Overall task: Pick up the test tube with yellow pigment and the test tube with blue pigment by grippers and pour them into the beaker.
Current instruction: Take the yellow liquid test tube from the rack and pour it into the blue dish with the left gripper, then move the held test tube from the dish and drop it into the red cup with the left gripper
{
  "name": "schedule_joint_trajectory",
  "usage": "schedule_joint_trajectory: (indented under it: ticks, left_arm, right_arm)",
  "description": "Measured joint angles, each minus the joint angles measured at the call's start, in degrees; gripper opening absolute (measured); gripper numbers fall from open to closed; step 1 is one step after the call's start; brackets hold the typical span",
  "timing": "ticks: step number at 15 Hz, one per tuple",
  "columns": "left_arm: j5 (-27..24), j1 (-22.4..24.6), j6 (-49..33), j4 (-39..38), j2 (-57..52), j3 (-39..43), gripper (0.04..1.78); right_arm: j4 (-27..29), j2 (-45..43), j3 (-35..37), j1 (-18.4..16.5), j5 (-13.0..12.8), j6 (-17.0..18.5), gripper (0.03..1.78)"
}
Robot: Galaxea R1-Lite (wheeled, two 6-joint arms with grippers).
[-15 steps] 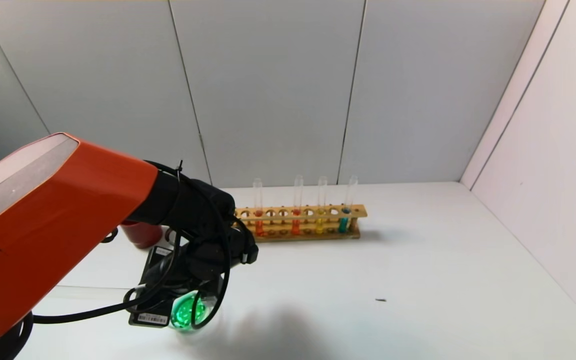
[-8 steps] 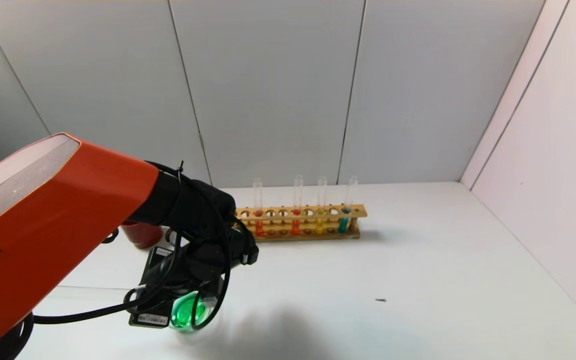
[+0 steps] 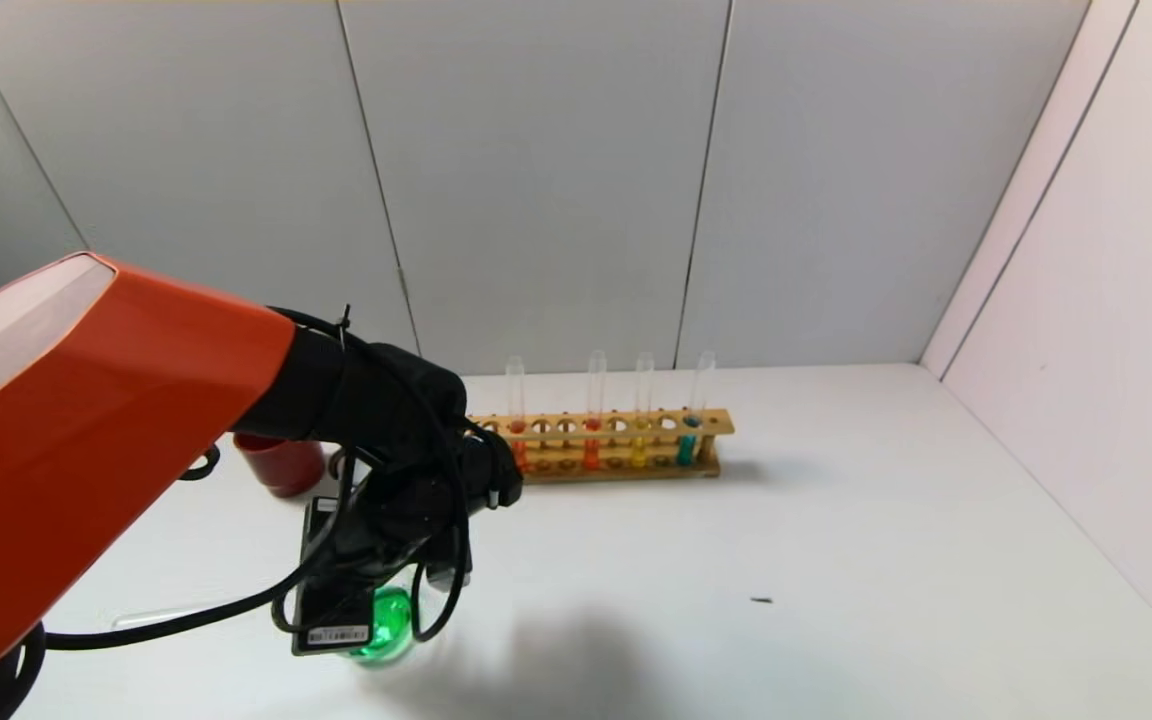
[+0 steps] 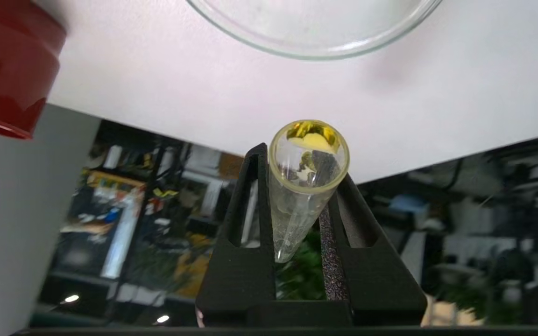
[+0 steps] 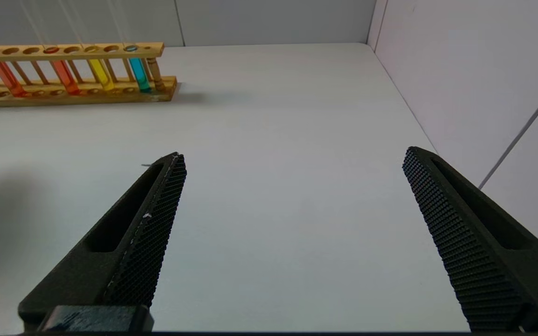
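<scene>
My left gripper is shut on the test tube with yellow pigment, a clear tube holding only yellow traces, its mouth pointing towards the wrist camera and the beaker's clear wall. In the head view the left gripper hangs over the beaker, which holds green liquid and is partly hidden by the hand and cables. The test tube with blue pigment stands at the right end of the wooden rack, also in the right wrist view. My right gripper is open and empty, low over bare table.
The rack also holds a yellow-liquid tube and two orange-red tubes. A dark red cup stands behind the left hand. The faint clear tube-like shape at the left is the tube in my left gripper. Walls close in at the back and right.
My left arm has moved a little and its hand has shifted right and turned over the beaker. The rack and its tubes have not moved.
</scene>
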Motion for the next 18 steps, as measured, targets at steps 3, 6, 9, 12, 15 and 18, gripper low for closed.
schedule_joint_trajectory:
  ticks: [3, 6, 9, 12, 15, 18]
  left_arm:
    - [-6.7, -0.5, -8.7, -9.4, -2.5, 3.1, 0.32]
    - [-7.7, -0.5, -12.0, -19.2, -8.3, 8.5, 0.32]
    - [-7.7, -0.5, -17.1, -24.9, -13.3, 10.5, 0.32]
    - [-6.5, -0.4, -21.4, -31.6, -18.4, 13.2, 0.32]
    - [-4.9, 0.5, -21.9, -40.2, -23.7, 17.0, 0.32]
    - [-4.4, 3.9, -23.5, -47.7, -27.5, 18.6, 0.32]
  right_arm:
    - [0.0, 0.0, 0.0, 0.0, 0.0, 0.0, 1.7]
    - [0.0, 0.0, 0.0, 0.0, 0.0, 0.0, 1.7]
    - [0.0, 0.0, 0.0, 0.0, 0.0, 0.0, 1.7]
    - [0.0, 0.0, 0.0, 0.0, 0.0, 0.0, 1.7]
    - [0.0, 0.0, 0.0, 0.0, 0.0, 0.0, 1.7]
    - [0.0, 0.0, 0.0, 0.0, 0.0, 0.0, 1.7]
